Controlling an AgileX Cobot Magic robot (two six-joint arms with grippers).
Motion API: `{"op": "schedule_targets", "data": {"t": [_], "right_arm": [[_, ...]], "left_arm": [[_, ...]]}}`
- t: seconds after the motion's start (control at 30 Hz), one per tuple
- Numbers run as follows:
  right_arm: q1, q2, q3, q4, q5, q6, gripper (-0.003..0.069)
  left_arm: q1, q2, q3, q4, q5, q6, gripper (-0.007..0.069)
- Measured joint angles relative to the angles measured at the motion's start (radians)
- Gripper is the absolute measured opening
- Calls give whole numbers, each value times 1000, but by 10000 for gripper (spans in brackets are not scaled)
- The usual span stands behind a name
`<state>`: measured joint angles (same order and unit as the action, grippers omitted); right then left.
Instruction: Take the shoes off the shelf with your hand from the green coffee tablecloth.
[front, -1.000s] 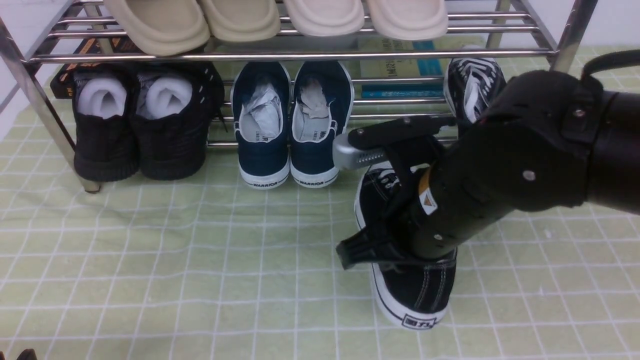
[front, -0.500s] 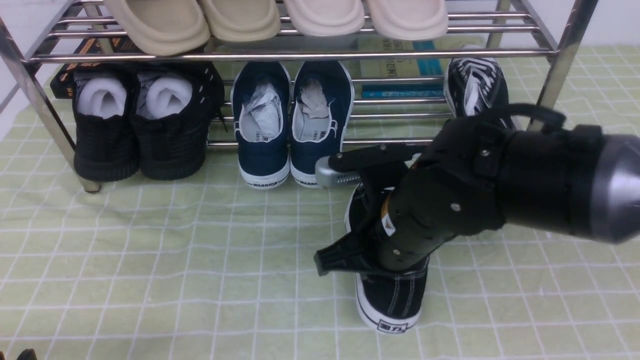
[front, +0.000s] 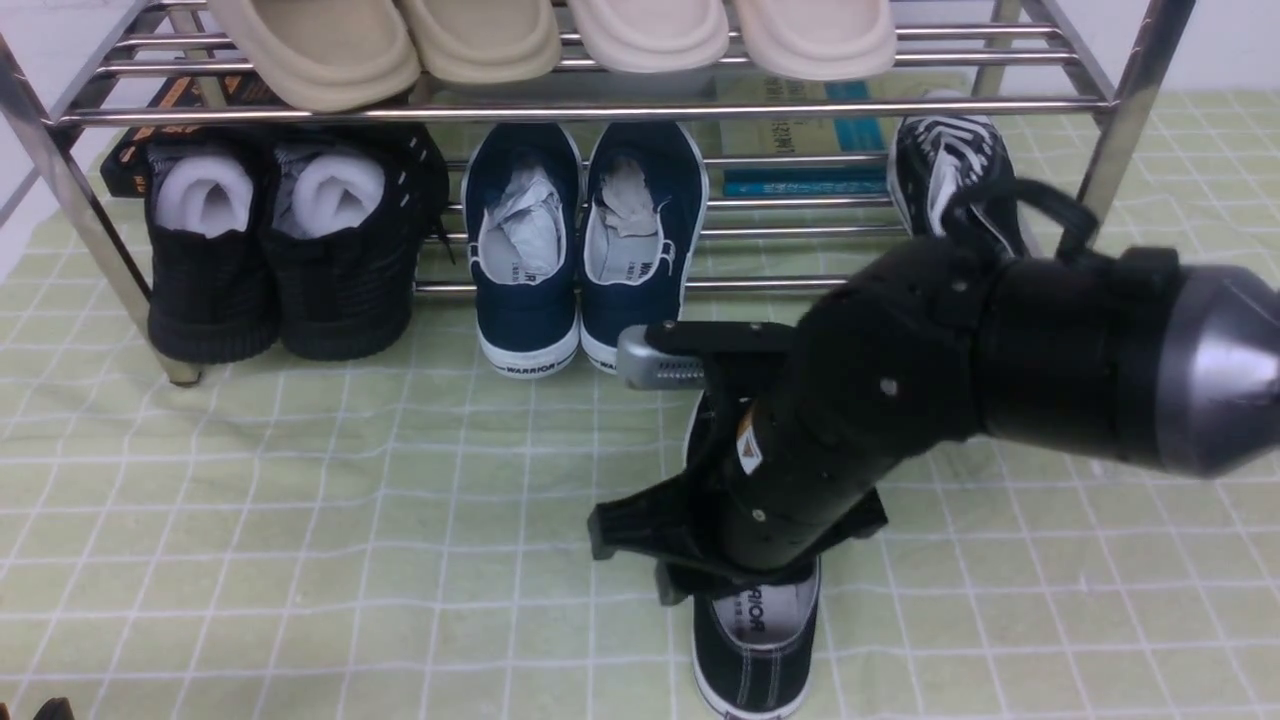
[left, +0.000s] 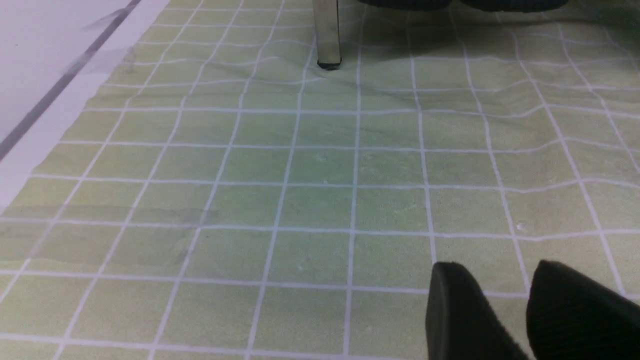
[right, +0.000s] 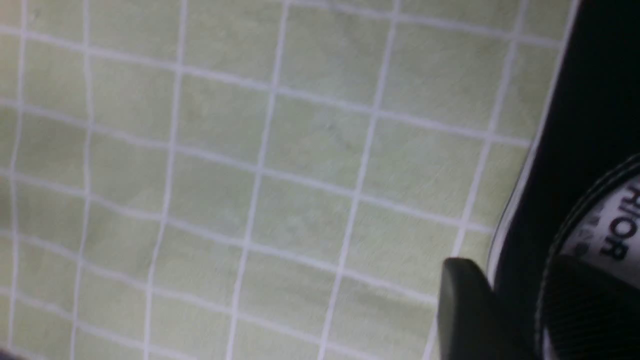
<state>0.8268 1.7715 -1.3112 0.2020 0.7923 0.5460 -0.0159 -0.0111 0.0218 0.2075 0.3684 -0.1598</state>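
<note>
Our front camera sits at the robot's middle, fairly high, and looks forward and down over the green cloth (front: 300, 520) to the shelf (front: 600, 110). Our left wrist camera rides low and close over that cloth, facing one shelf leg (left: 327, 35), which the front view shares. Our right wrist camera looks almost straight down from very near. With the front view it shares the black sneaker (right: 575, 125).

Pale green tablecloth (front: 300, 520) with a white grid, a bit wrinkly. The chrome shelf (front: 600, 108) stands on it: beige slippers (front: 480, 40) up top, black knit shoes (front: 270, 260), navy slip-ons (front: 580, 270) and one black sneaker (front: 945, 150) below. The second sneaker (front: 755, 660) lies straight on the cloth.
</note>
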Motion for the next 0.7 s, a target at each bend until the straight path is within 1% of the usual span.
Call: {"op": "schedule_targets", "data": {"t": [0.03,0.07,0.1,0.13,0.23,0.27,0.33,0.37,0.4,0.43,0.47,0.5,0.53,0.57,0.7], "right_arm": [[0,0,-10,5,14,-13,307],[-10,-4,-59,8,94,-73,343],[-11,-5,-65,8,104,-90,349],[-28,-10,-119,0,191,-159,363],[-70,-25,-209,-32,354,-255,353],[-91,-29,-249,-54,395,-293,327],[-127,-37,-273,-89,415,-325,261],[-147,-40,-278,-106,424,-336,211],[-151,-41,-280,-109,426,-340,201],[-185,-41,-282,-133,431,-350,109],[-190,-41,-282,-138,431,-350,85],[-229,-41,-282,-152,434,-353,12],[-234,-41,-282,-154,434,-353,1],[-267,-40,-282,-161,434,-353,-12],[-350,-40,-282,-170,367,-353,-9]], "left_arm": [[0,0,0,0,0,0,240],[0,0,0,0,0,0,240],[0,0,0,0,0,0,240],[0,0,0,0,1,0,240],[0,0,0,0,1,0,240],[0,0,0,0,1,0,240],[0,0,0,0,1,0,240],[0,0,0,0,1,0,240],[0,0,0,0,1,0,240],[0,0,0,0,1,0,240],[0,0,0,0,1,0,240],[0,0,0,0,1,0,240],[0,0,0,0,1,0,240],[0,0,0,0,1,0,240],[0,0,0,0,1,0,240]]}}
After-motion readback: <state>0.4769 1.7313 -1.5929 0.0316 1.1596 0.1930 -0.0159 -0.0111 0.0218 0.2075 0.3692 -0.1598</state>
